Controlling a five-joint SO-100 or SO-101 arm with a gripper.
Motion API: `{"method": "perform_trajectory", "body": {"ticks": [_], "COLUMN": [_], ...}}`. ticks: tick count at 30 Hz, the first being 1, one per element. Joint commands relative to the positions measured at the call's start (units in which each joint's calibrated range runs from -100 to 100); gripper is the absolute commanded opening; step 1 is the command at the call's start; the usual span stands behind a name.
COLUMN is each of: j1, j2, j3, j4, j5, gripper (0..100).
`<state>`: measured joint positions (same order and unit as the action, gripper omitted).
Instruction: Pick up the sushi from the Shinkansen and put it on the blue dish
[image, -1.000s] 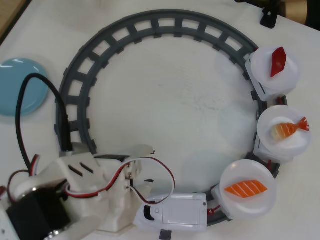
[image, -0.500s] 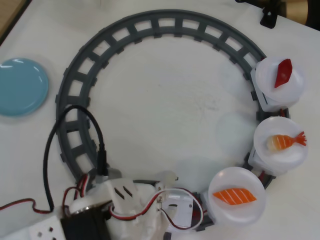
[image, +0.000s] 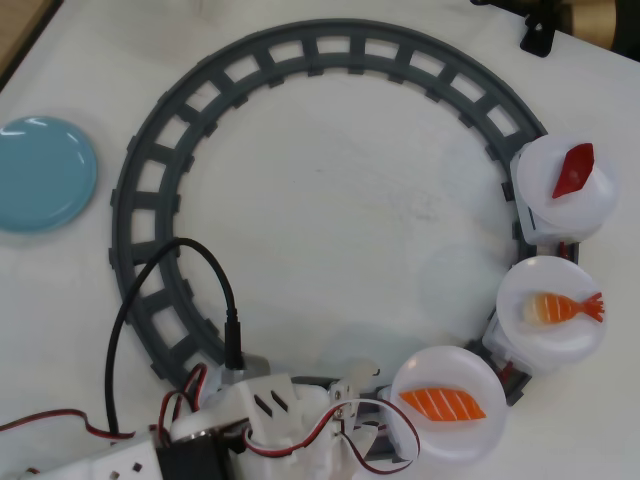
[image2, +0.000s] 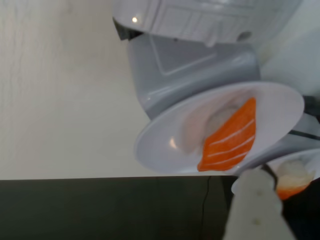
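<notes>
The sushi (image: 443, 403), an orange salmon slab with white stripes, lies on a round white plate (image: 408, 375) on the Shinkansen's first car, at the bottom of the track in the overhead view. My gripper (image: 362, 396) is just left of that plate, open and empty. The train's nose is hidden under my arm there. In the wrist view the sushi (image2: 230, 137) lies close ahead on its tilted plate, below the white Shinkansen body (image2: 205, 17), with one of the fingertips (image2: 255, 205) at the bottom edge. The blue dish (image: 45, 173) lies empty at far left.
A grey circular track (image: 330, 45) rings the table's middle. Two more plates ride behind on it, one with shrimp sushi (image: 562, 308) and one with a dark red tuna piece (image: 573, 170). My black cable (image: 170, 270) arches over the track's lower left.
The train has run on along the track, its plates shifting down and left. My arm has swung down and right toward the salmon plate, and its cable no longer crosses the blue dish.
</notes>
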<state>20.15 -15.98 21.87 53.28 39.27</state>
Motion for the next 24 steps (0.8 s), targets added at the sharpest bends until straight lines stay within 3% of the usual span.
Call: {"method": "perform_trajectory", "body": {"ticks": [1, 7, 12, 16, 24], "j1": [1.4, 2.7, 3.4, 2.7, 0.4], "j2": [-0.1, -0.1, -0.1, -0.1, -0.1], "j3": [-0.2, 0.1, 1.7, 3.4, 4.3], "j4": [-0.8, -0.9, -0.9, -0.9, -0.3], "j5": [0.4, 0.3, 0.0, -0.1, -7.6], "gripper": [20, 20, 28, 29, 29]}}
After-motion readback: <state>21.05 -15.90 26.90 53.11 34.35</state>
